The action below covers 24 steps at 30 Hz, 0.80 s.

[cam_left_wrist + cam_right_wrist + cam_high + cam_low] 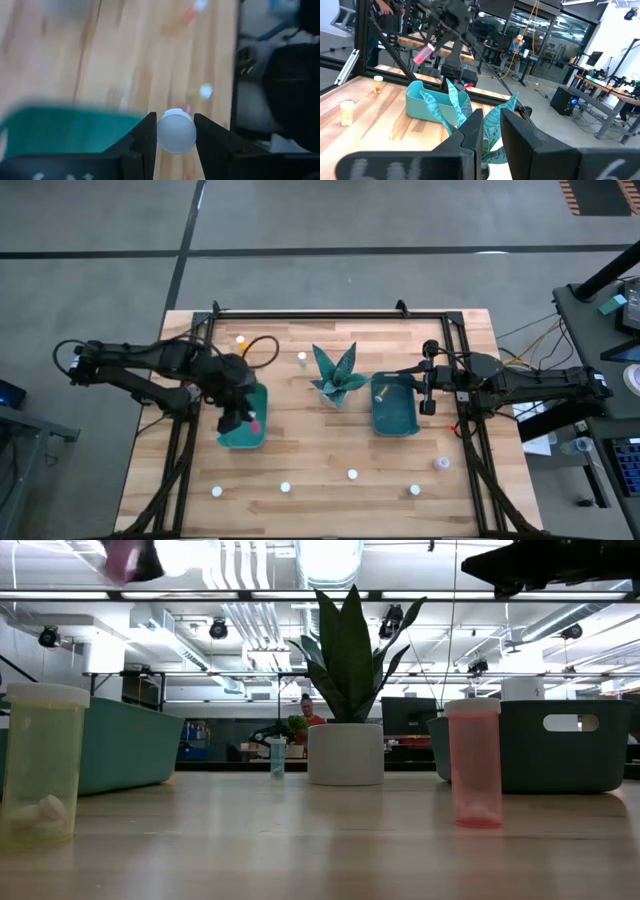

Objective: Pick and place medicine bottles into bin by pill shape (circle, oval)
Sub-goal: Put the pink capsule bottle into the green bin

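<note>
My left gripper [242, 417] is shut on a small pink bottle with a white cap [253, 420], high over the near right part of the left teal bin [240, 438]. The held bottle also shows in the right wrist view [424, 54] and at the low view's top left [125, 558]. My right gripper [428, 392] hangs empty beside the right teal bin [395, 418], its fingers [472, 131] a narrow gap apart. Several small white-capped bottles stand upright on the table, such as one at the near edge [285, 487] and one at the far side [301, 358]. My left gripper pinches the pink bottle between its two fingers [147, 137] at the white cap end [176, 131], one finger on each side. The round cap faces back toward the wrist. The bottle is lifted clear and sticks out tilted [424, 54] above the bin.
A teal spiky plant ornament in a white pot [337, 377] stands between the two bins. A yellowish thing [381, 391] lies in the right bin. A black frame [330, 313] rings the table. A person [305, 710] shows in the room behind.
</note>
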Tool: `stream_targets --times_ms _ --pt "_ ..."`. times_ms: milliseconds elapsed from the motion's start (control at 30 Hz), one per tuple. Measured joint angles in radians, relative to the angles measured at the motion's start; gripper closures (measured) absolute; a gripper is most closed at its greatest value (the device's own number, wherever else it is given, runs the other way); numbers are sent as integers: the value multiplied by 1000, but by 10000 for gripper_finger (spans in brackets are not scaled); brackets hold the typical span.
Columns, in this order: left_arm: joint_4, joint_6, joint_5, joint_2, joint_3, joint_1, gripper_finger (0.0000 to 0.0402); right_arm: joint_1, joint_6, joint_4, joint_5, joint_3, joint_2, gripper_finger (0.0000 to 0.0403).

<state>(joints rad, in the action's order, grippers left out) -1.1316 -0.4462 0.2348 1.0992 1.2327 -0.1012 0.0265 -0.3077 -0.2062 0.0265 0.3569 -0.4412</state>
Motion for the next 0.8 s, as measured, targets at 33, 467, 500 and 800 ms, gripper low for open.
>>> stream_targets --times_ms 33,467,500,800 --pt "-42 -33 0 6 -1 0 306 0 0 0 0 0 0 346" --pt "-373 -101 7 193 -3 1 305 0 0 0 0 0 0 346" --pt "-374 -89 -13 208 -3 1 305 0 0 0 0 0 0 346" --pt "-336 38 -290 342 -3 14 305 0 0 0 0 0 0 346"
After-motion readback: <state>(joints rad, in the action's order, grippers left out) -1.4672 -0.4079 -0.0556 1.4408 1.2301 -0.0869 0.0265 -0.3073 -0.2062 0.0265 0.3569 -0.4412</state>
